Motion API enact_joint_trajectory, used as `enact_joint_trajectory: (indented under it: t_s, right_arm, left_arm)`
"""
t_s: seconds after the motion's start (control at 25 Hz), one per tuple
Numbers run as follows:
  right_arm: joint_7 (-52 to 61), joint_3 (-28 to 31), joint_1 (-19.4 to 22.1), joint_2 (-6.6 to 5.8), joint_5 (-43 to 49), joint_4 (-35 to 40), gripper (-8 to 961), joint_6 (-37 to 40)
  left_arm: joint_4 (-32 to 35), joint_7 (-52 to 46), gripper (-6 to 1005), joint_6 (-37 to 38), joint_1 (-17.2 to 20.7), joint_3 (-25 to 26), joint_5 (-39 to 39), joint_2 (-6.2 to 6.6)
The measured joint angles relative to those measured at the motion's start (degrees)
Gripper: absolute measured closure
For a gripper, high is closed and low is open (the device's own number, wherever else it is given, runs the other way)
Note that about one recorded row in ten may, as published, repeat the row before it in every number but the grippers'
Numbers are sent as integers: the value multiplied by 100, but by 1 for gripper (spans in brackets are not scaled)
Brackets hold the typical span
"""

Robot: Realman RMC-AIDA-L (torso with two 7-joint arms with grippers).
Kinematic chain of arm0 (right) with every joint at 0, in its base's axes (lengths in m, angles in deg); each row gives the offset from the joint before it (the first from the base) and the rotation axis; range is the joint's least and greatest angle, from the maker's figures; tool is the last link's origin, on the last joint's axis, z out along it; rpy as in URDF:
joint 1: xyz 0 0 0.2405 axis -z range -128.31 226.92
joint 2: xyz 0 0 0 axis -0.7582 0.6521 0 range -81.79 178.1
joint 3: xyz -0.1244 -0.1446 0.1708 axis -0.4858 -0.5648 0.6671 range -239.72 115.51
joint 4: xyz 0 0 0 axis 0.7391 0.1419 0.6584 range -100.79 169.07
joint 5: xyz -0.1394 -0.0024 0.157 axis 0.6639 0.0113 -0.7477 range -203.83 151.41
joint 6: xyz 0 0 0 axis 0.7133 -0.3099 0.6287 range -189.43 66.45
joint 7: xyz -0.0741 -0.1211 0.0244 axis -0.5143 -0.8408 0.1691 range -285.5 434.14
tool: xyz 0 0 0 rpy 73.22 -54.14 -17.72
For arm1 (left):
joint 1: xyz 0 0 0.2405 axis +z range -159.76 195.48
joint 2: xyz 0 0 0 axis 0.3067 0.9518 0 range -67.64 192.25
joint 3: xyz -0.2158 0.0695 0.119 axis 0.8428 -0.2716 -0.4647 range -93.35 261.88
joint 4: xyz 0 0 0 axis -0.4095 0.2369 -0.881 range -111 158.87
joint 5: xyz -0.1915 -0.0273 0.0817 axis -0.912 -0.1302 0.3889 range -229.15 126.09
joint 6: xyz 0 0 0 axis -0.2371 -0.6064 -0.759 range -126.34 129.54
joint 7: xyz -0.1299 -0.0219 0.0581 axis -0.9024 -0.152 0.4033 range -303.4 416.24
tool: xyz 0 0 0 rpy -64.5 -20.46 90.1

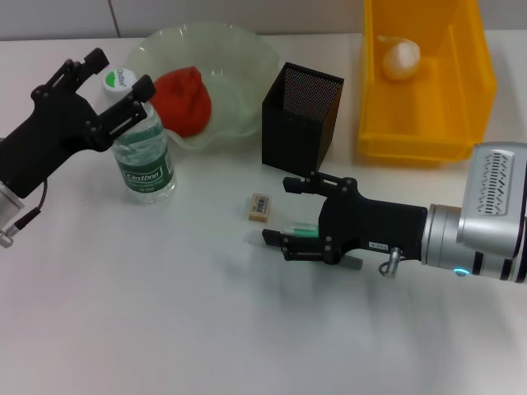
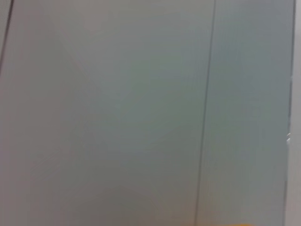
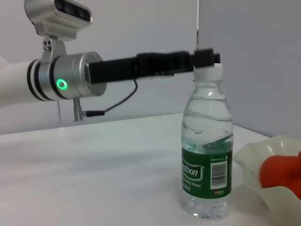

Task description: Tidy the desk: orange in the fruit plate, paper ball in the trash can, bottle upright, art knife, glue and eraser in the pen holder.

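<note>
Head view: bottle (image 1: 145,156) is standing upright on the white desk (image 1: 165,313), just in front of the fruit plate (image 1: 230,62), w/ the left gripper (image 1: 115,78) sitting up at its white cap (image 1: 119,79). Fingers are spread apart, one on each side of the cap; can't tell if they're touching it. Right wrist view is showing the same: bottle (image 3: 207,146) upright, left gripper (image 3: 203,59) at cap level, arm reaching in level from the side.

Orange (image 1: 182,100) is lying inside the fruit plate, toward its front-left part. Paper ball (image 1: 401,58) is resting in the yellow trash can (image 1: 424,123) at the far right of the desk. Pen holder (image 1: 300,115) is standing between plate and trash can, apart from both.

Eraser (image 1: 259,207) is lying flat on the desk in front of the pen holder, just beside the right gripper (image 1: 292,216) but not touching it. Right gripper is hovering low over the desk w/ fingers apart; a green item (image 1: 301,231) is lying between them, near the lower finger, ID unclear. A small grey piece (image 1: 351,263) is peeking out under the gripper body.

Left wrist view is giving only a blank pale wall (image 2: 141,113).
</note>
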Motion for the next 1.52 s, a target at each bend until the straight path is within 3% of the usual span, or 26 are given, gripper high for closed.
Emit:
enact_joint_trajectory:
  t_s: [0.28,0.32,0.48,0.52,0.72,0.8,0.88,1.12,1.32,1.52]
  right_arm:
    - [0,12,9,0,-45,0,113,98]
    - [0,12,22,0,-92,3,113,151]
    - [7,13,121,-2,-348,66,114,404]
    - [28,12,145,-7,-400,91,114,482]
    - [94,72,213,-24,-477,141,113,739]
    - [182,145,224,-30,-480,172,113,792]
    - [331,201,231,-40,-482,222,113,824]
    - [1166,185,313,-61,-458,694,115,985]
    - [2222,133,392,-91,-163,1476,119,1110]
    - [3683,131,346,-125,803,2626,119,1169]
  left_arm:
    - [82,-266,169,872,62,0,-409,32]
    - [320,-745,155,1208,120,-28,-477,55]
    - [320,-745,157,1208,120,-28,-477,55]
    - [674,-1423,157,1617,231,-257,-276,73]
    - [890,-1516,158,2019,515,-778,125,110]
    - [890,-1516,158,2019,515,-778,125,110]
    - [1000,-1366,158,1909,705,-918,823,189]
    - [1024,-1153,158,1824,753,-922,1427,282]
    - [1106,-1006,158,1594,734,-925,1920,256]
    - [1107,-893,158,1360,716,-925,2117,180]
